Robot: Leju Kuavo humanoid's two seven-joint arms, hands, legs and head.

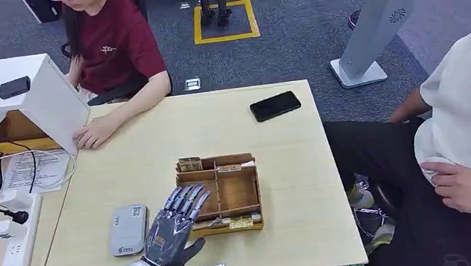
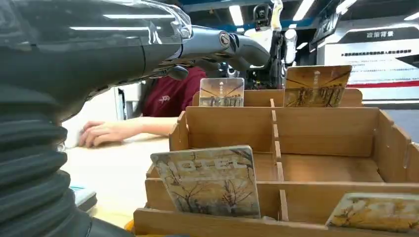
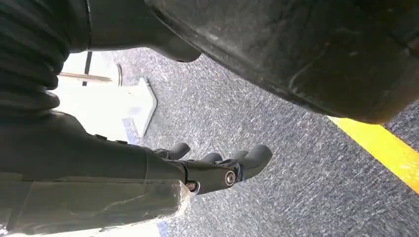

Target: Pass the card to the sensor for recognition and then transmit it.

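Lower left of the head view there's the grey card reader lying flat on the table, just beside our left robot hand. That hand is spread wide with nothing in it, fingertips over the near left corner of the wooden tray in the middle of the frame.

The wrist view shows the card we'd go for: it leans upright in the tray's front slot, tilted back a bit. So we'd come down with thumb on one face and fingers on the other, pinch the top edge, and lift straight up so it doesn't snag the divider.

Our right robot hand hangs over the floor, fingers open and extended, holding nothing. A person's hand rests upper left, well clear.
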